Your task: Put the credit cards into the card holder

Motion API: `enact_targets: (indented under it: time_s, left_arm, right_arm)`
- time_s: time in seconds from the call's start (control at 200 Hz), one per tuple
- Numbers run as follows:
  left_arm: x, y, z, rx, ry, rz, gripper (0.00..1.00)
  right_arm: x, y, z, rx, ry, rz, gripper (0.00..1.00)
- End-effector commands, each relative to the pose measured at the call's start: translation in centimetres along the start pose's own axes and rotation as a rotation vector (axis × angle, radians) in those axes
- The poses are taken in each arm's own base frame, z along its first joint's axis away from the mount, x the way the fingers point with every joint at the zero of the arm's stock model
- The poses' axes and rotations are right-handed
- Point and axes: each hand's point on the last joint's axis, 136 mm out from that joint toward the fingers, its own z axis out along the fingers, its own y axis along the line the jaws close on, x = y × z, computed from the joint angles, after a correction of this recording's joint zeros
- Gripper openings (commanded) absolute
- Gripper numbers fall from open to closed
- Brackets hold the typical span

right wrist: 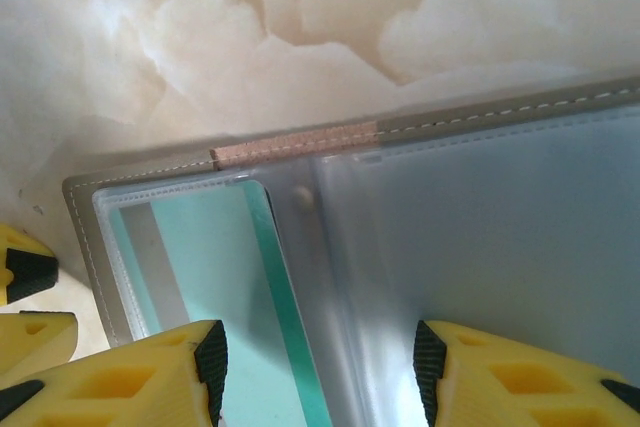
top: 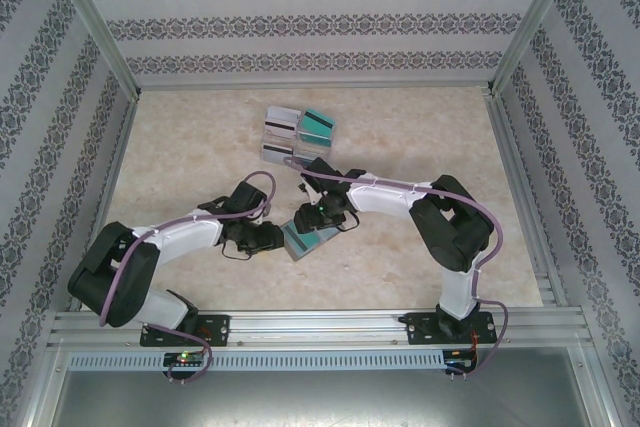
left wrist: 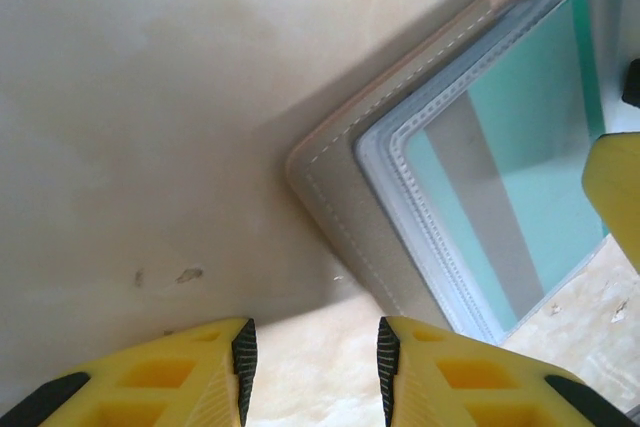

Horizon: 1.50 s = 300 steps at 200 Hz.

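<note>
On the tabletop [top: 180, 137] the grey bifold card holder [left wrist: 340, 217] lies open, teal plastic card [left wrist: 540, 147] pocketed; left claw [left wrist: 312, 352] and right claw [right wrist: 320, 362], parted and empty, are beside and over it.

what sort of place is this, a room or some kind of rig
Probably a robot test booth, not a real room: metal frame posts hold wallpapered panels around a marble-look table, with two robot arms bolted to a rail.

A robotics lab test cell dressed as a room: silver aluminium extrusion posts [top: 93, 22] frame walls of grey-striped damask wallpaper [top: 320, 22] around a beige marble-patterned tabletop [top: 200, 127], with the white-and-black left robot arm [top: 180, 237] and its right twin [top: 390, 197] bolted to a slotted aluminium rail [top: 320, 327].
</note>
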Motion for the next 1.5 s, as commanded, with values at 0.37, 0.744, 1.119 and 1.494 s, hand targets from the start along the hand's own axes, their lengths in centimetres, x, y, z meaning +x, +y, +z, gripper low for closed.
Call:
enact_targets:
  time_s: [0.37, 0.744, 1.119, 1.494]
  left_arm:
    - [-5.0, -4.2, 1.0, 0.117, -0.119, 0.069, 0.41]
    - [-2.9, -1.3, 3.5, 0.018, -0.031, 0.056, 0.4]
    - [0.5, 3.0, 4.4, -0.089, 0.032, 0.021, 0.39]
    - [1.1, 3.9, 3.8, -0.133, 0.048, 0.029, 0.37]
  right_arm:
    - [0.5, 1.3, 1.5, -0.101, 0.03, 0.054, 0.54]
    - [-0.2, -2.1, 0.1, -0.001, -0.018, 0.082, 0.54]
    - [-0.7, -3.0, -0.2, -0.001, -0.044, 0.11, 0.54]
    - [-1.3, -4.0, -1.5, 0.024, -0.087, 0.12, 0.54]
